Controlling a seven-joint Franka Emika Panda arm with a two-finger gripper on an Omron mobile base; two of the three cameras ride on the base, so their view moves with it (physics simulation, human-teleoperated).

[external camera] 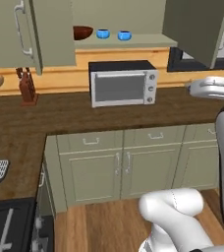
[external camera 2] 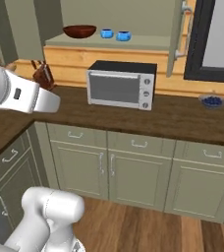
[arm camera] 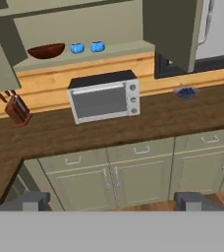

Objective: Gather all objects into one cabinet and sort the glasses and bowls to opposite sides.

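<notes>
The olive-beige wall cabinet (external camera: 133,41) (external camera 2: 133,45) (arm camera: 124,49) stands open above the counter, both doors swung out. On its shelf, at the left, sits the wide dark-brown bowl (external camera: 82,32) (external camera 2: 79,31) (arm camera: 46,50). To its right, close together, are the two small blue bowls (external camera: 102,33) (external camera: 124,35) (external camera 2: 106,33) (external camera 2: 123,36) (arm camera: 76,47) (arm camera: 98,46). The red cup is out of view. My gripper (arm camera: 114,202) is open and empty. It hangs well back from the counter and faces it.
A silver toaster oven (external camera: 123,82) (external camera 2: 121,84) (arm camera: 104,96) stands on the dark wooden counter under the shelf. A knife block (external camera: 27,87) (arm camera: 16,109) is to its left and a small blue dish (external camera 2: 212,101) (arm camera: 185,91) to its right. The cabinet's right door (external camera: 197,29) juts out.
</notes>
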